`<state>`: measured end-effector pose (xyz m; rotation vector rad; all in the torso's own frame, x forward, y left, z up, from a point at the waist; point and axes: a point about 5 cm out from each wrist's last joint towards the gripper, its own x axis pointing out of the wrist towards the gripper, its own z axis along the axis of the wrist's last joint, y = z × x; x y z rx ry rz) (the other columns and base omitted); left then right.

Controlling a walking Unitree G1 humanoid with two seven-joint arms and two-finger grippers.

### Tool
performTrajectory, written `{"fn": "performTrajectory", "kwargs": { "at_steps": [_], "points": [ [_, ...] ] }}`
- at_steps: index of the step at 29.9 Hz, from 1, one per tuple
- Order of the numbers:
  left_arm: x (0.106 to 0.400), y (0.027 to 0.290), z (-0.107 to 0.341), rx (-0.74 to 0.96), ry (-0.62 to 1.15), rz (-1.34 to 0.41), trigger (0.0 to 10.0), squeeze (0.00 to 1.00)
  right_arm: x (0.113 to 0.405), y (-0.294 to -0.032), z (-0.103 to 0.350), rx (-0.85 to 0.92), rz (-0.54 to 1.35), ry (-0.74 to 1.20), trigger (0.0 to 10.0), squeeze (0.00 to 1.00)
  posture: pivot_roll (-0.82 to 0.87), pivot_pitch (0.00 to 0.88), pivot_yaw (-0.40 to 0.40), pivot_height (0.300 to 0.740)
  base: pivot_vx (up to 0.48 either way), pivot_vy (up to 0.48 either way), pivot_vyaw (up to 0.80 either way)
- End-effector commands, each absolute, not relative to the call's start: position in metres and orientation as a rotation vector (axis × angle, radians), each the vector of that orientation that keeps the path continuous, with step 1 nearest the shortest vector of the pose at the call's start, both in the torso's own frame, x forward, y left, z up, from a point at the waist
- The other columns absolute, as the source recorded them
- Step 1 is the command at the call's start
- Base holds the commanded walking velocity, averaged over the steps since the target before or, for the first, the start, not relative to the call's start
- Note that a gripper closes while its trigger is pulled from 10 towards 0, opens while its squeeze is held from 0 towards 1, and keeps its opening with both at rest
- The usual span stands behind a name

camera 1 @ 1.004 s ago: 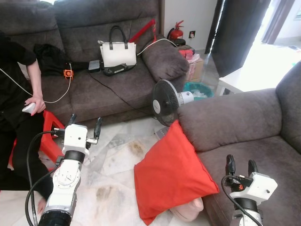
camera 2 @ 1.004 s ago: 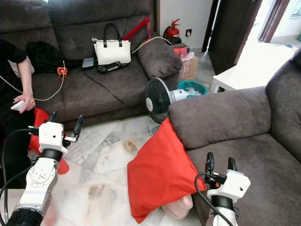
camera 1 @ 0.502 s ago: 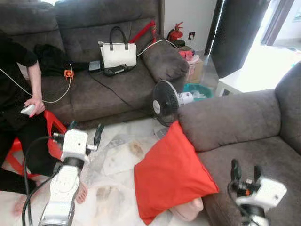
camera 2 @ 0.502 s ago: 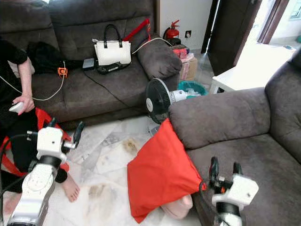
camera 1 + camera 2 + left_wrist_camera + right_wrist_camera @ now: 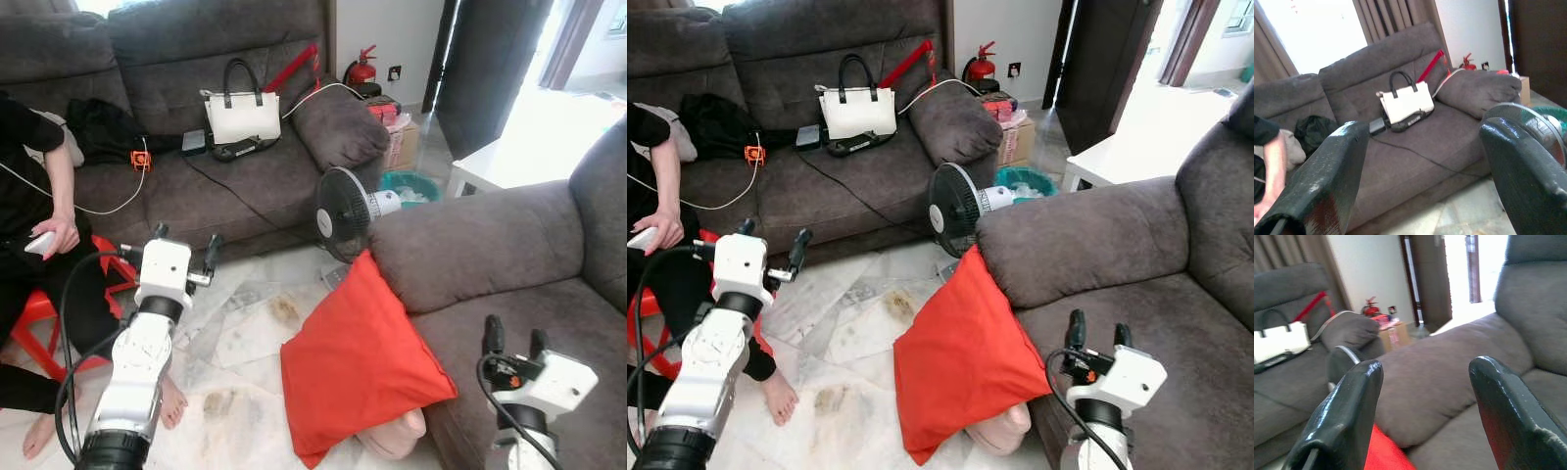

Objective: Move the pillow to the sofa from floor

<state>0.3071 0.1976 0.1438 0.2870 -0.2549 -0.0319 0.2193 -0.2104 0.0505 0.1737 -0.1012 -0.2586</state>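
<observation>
A red pillow stands on the tiled floor, leaning against the front of the grey sofa on the right. My left gripper is open and raised over the floor, well left of the pillow. My right gripper is open too, hovering above the sofa seat just right of the pillow. Through the right wrist view a corner of the red pillow shows below the sofa arm. Nothing is between either pair of fingers.
A pinkish cushion lies under the pillow. A small fan stands on the floor behind it. A person sits on a red stool at left, bare foot near my left arm. A second sofa carries a white handbag.
The camera has shifted a little. My left gripper has risen from half a second ago. The person's foot and stool now show more beside my left arm. The pillow has not moved.
</observation>
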Motion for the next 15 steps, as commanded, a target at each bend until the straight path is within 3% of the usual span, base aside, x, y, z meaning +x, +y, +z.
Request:
{"fn": "performTrajectory", "kwargs": {
  "at_steps": [1,10,15],
  "points": [
    [0.307,0.201,0.146,0.302,-0.247,-0.026,10.0,0.00,0.227,-0.202,0.050,0.193,-0.215,-0.087,10.0,0.00,0.15,0.000,0.041,0.740,0.000,0.000,0.00],
    [0.307,0.194,0.139,0.294,-0.221,-0.051,10.0,0.00,0.234,-0.207,0.051,0.177,-0.208,-0.090,10.0,0.00,0.11,0.000,0.070,0.740,0.000,0.000,0.00],
    [0.314,0.185,0.131,0.251,-0.204,-0.038,10.0,0.00,0.237,-0.220,0.059,0.119,-0.170,-0.092,10.0,0.00,0.08,0.000,-0.001,0.740,0.000,0.000,0.00]
  ]
}}
